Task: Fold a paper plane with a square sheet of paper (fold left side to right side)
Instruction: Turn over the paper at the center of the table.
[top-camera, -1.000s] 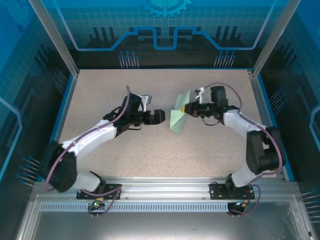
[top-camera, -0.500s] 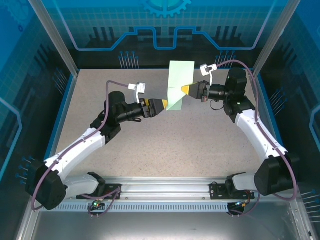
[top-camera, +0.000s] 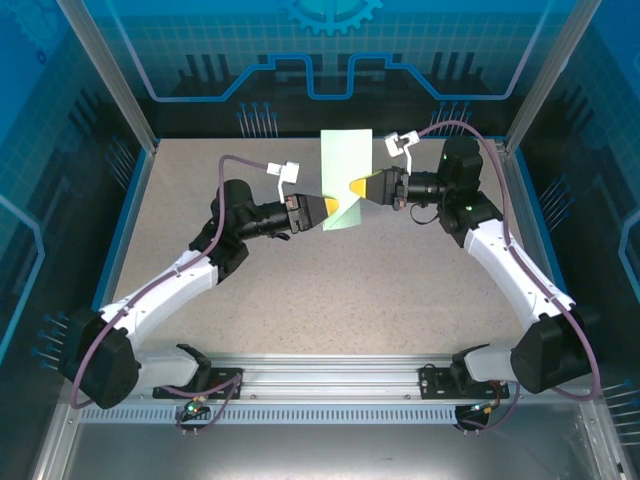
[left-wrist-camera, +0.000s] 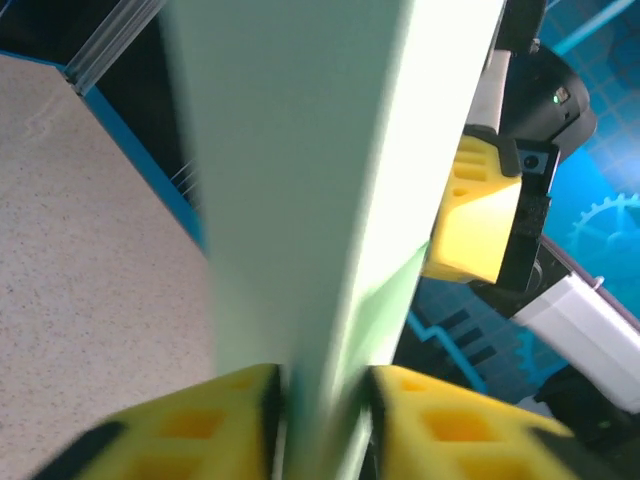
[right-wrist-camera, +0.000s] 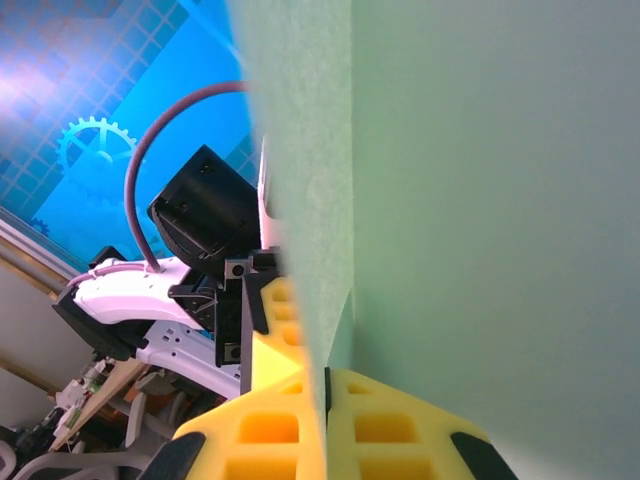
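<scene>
A speckled beige table (top-camera: 300, 300) sits inside a blue-lit enclosure, and above its rear half the sheet of paper (top-camera: 345, 155) stands upright in the air, well off the surface, with bare tabletop on every side and its top edge rising in front of the back wall. The left gripper (top-camera: 328, 208) meets the sheet's lower left corner and the right gripper (top-camera: 355, 188) meets it slightly higher from the other side. Both arms stretch forward and bend inward, wrists level, tips facing each other just apart. From the left wrist, the pale green paper (left-wrist-camera: 300, 150) rises as a tall band out of the left gripper (left-wrist-camera: 322, 420), whose yellow fingers stand narrow on either side of the lower edge; whether they press it cannot be told. The right gripper (left-wrist-camera: 470, 225) shows just beyond the sheet, and the table (left-wrist-camera: 90, 250) lies far below at left. From the right wrist, the right gripper (right-wrist-camera: 326, 410) is pinched tight on the paper (right-wrist-camera: 480, 200), which spreads up and to the right, while the left gripper (right-wrist-camera: 272, 340) sits just behind the sheet's edge.
</scene>
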